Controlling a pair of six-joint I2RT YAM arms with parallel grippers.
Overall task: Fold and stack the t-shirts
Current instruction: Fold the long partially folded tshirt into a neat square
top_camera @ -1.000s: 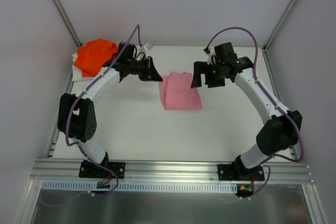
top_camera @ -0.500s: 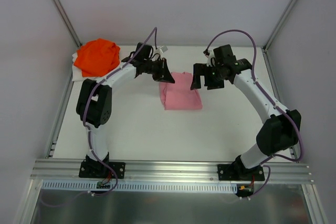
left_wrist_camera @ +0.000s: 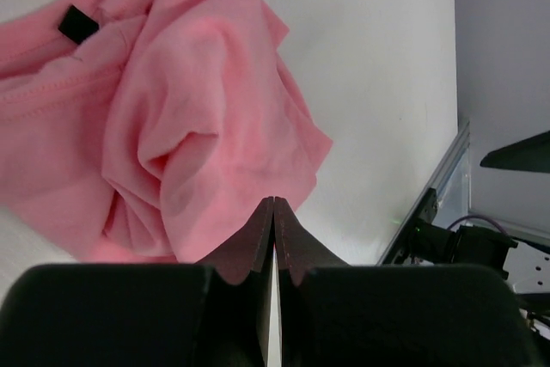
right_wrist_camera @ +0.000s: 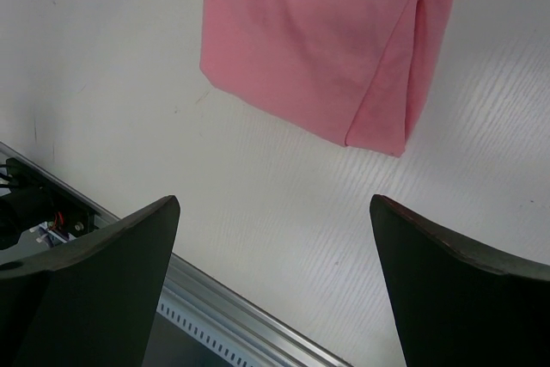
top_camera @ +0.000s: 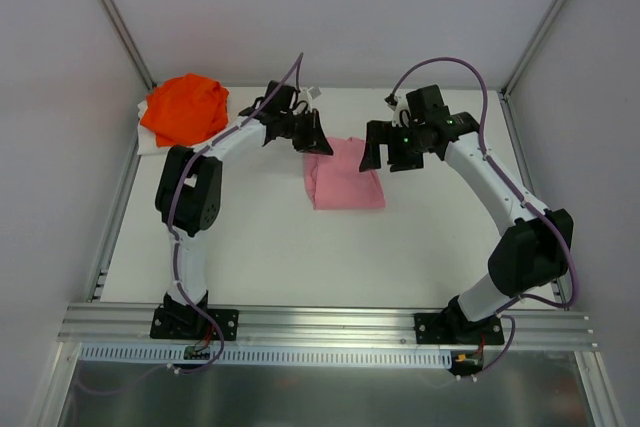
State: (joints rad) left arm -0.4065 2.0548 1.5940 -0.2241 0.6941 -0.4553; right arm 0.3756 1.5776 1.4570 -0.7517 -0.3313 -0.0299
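- Orange t-shirt point(top_camera: 183, 107) lies bunched in the far-left corner of the bench point(top_camera: 260, 247), not yet folded.
- Left gripper point(top_camera: 319, 141), pinched shut, hovers over the folded pink t-shirt point(top_camera: 346, 179) mid-bench; stacking remains.
- Right gripper point(top_camera: 391, 151) hovers beside it, spread wide, empty.

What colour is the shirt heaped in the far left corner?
The heaped t-shirt is bright orange; the top external view shows it best.
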